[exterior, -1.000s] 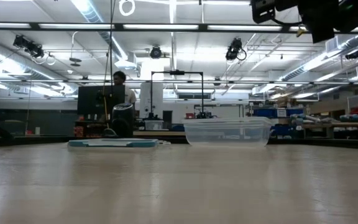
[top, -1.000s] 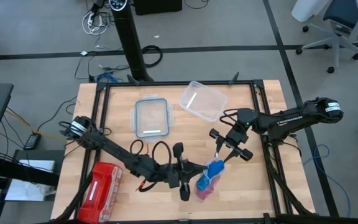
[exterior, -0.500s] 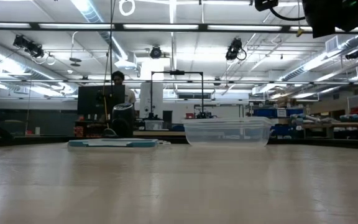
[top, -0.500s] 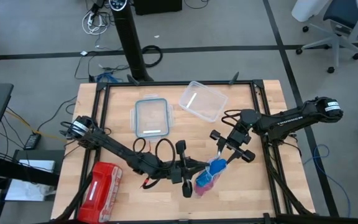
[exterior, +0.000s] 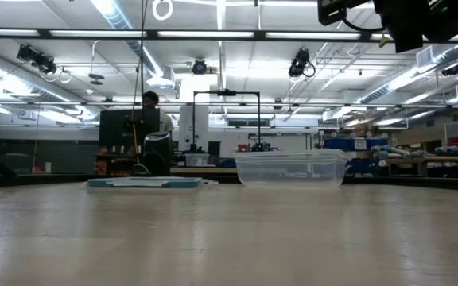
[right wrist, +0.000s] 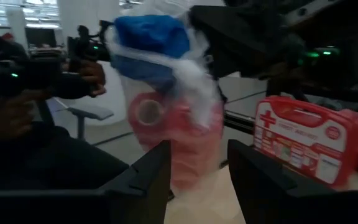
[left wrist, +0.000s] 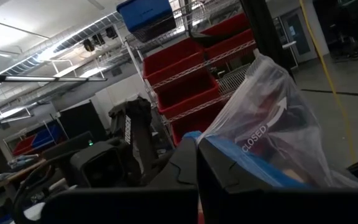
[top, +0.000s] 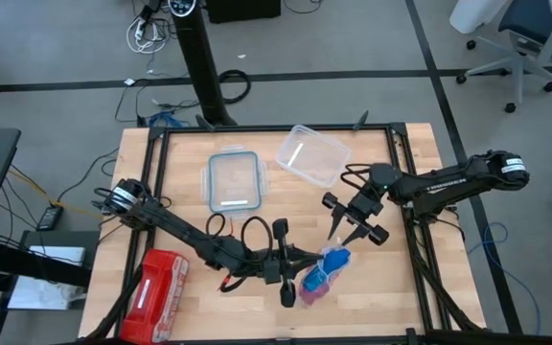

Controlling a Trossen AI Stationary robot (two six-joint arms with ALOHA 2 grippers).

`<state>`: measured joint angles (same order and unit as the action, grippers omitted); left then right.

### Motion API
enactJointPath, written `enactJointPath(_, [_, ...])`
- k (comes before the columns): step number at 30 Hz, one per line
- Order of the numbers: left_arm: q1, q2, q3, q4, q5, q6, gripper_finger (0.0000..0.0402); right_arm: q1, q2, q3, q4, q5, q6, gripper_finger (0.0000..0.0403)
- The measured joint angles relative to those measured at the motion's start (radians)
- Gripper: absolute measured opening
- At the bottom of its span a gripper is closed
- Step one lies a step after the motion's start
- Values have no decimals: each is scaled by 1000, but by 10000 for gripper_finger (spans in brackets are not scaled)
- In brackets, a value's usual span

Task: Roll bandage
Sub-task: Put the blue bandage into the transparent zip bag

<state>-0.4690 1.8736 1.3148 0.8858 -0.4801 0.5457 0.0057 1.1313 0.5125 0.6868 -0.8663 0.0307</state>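
Observation:
A clear plastic zip bag (top: 319,275) holds the blue bandage (right wrist: 148,37) at its top and red-pink rolls (right wrist: 148,112) below it. My left gripper (top: 302,264) is shut on the bag near the table's near middle. My right gripper (top: 343,233) stands open just on the far right side of the bag. In the right wrist view the bag (right wrist: 179,124) hangs right in front of its spread fingers (right wrist: 148,180). I cannot tell whether they touch it. My left gripper pinches the bag's upper part beside the blue bandage (left wrist: 229,157) between its two shut fingers. It comes at it about level from the table's left. The bag hangs below the hold with the blue end up; whether its bottom touches the table does not show.
A red first-aid pouch (top: 156,292) lies at the near left. A clear container (top: 311,153) and its blue-rimmed lid (top: 233,179) sit at the far middle. Bare wood lies between them and the grippers. A person stands in the room behind (exterior: 151,103).
My right gripper's fingertips have drawn a little away from the bag's blue end, toward the far edge, still spread as wide as before. My left gripper keeps its hold and the bag has barely shifted.

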Motion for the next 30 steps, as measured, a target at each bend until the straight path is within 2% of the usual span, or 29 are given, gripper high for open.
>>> enactJointPath(12, [4,0,0,-25,-7,-1,0,35,0,0,41,-15,12,156])
enactJointPath(17, [14,0,0,-31,-19,-1,0,54,0,0,48,68,12,155])
enactJointPath(22, [23,2,0,-44,-19,-2,0,67,1,0,48,80,2,147])
enactJointPath(26, [24,5,0,-45,-19,-2,0,66,1,0,46,81,-7,106])
enactJointPath(30, [23,5,0,-42,-20,-2,0,64,1,0,36,62,-23,33])
